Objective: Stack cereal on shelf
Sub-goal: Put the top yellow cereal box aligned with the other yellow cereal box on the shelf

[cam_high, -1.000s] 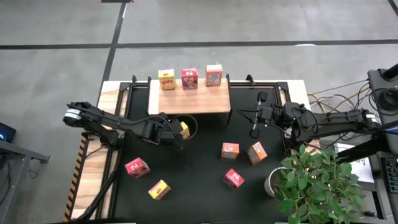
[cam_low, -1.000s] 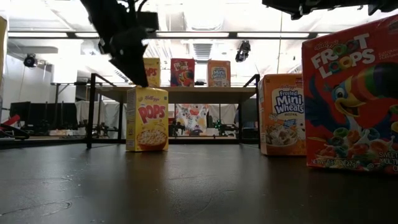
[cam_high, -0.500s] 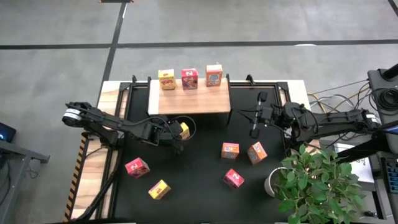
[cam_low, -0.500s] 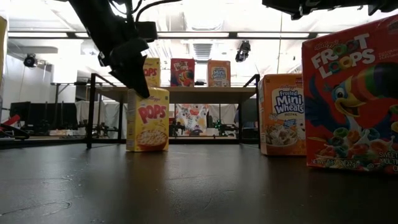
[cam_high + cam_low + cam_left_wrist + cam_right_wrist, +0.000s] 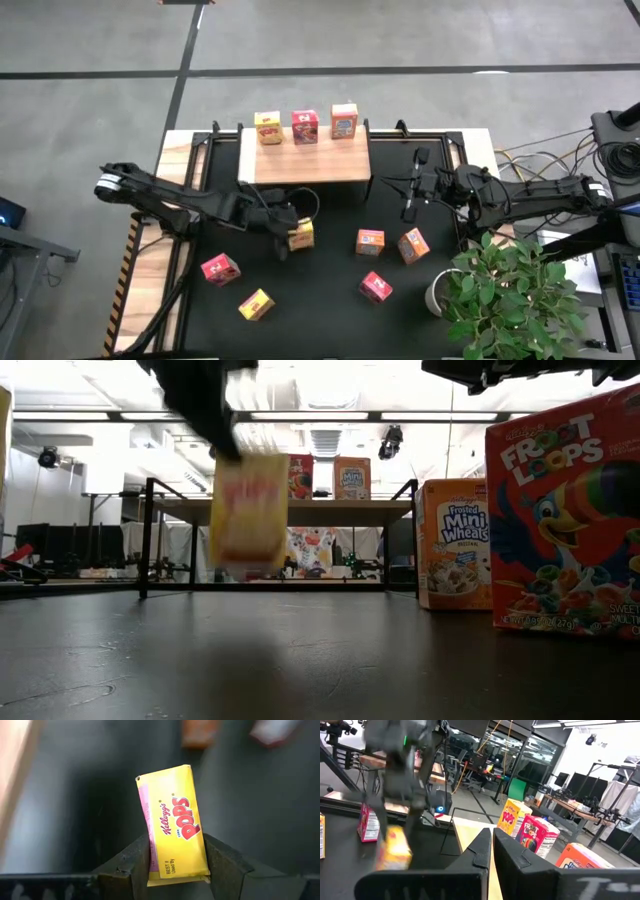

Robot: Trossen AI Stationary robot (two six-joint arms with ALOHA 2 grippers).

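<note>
Big black mat (image 5: 320, 310) covers most of the table, w/ the light wooden shelf (image 5: 305, 165) at its far edge. Three cereal boxes stand in a row along the shelf's back: yellow Pops (image 5: 267, 128), red Froot Loops (image 5: 305, 127), orange Mini-Wheats (image 5: 344, 121).

Left arm reaches in from the left side, its gripper (image 5: 290, 238) over the mat just in front of the shelf. It's clamped on a yellow Pops box (image 5: 173, 822), fingers (image 5: 225, 870) pressing both narrow sides near one end; in the low view that box (image 5: 249, 510) hangs clear above the mat, blurred. From above it sits at the gripper's tip (image 5: 301, 236).

Right arm is parked at the right side of the table, gripper (image 5: 409, 195) near the shelf's right end, fingers (image 5: 512, 855) pinched together on nothing.

Loose boxes on the mat: an orange pair close together right of centre, one (image 5: 370, 241) flat-on, the other (image 5: 413, 245) turned at an angle; a pink-red one (image 5: 376, 287) nearer the front; another pink-red (image 5: 220, 269) and a yellow (image 5: 256, 304) at front left, apart from each other

Potted plant (image 5: 510, 300) at the front-right corner
</note>
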